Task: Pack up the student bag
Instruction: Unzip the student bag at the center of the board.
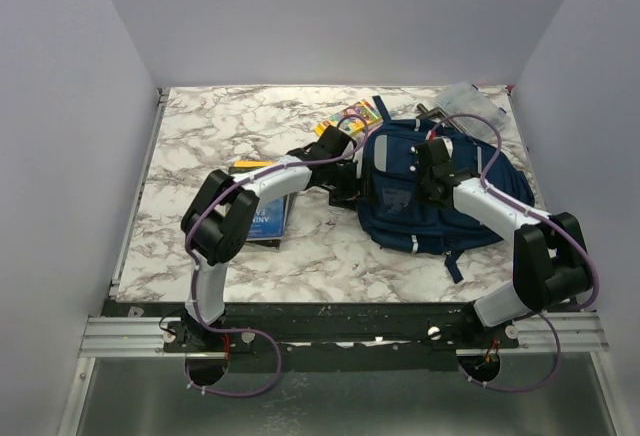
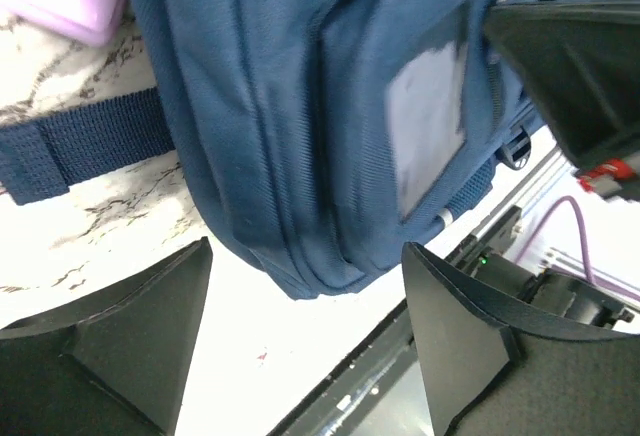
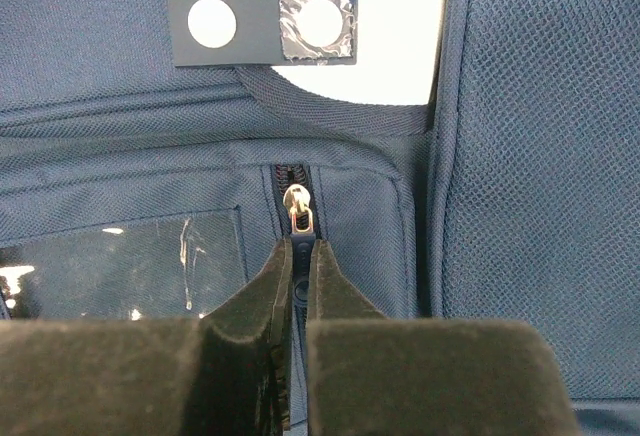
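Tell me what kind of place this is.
Most likely a robot test booth, not a classroom: a marble-patterned table boxed in by plain white walls, left arm and right arm bolted to a metal rail, a student bag laid out.

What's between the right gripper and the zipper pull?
Nothing: right wrist view shows the right gripper at the navy fabric backpack's silver zipper pull.

Left white-and-black arm (image 1: 268,182) stretches forward and to the right, elbow bent, and its black left gripper (image 2: 305,256) is spread wide. Right white-and-black arm (image 1: 497,206) folds inward, its black right gripper (image 3: 303,248) pinched, fingers (image 3: 262,291) nearly touching.
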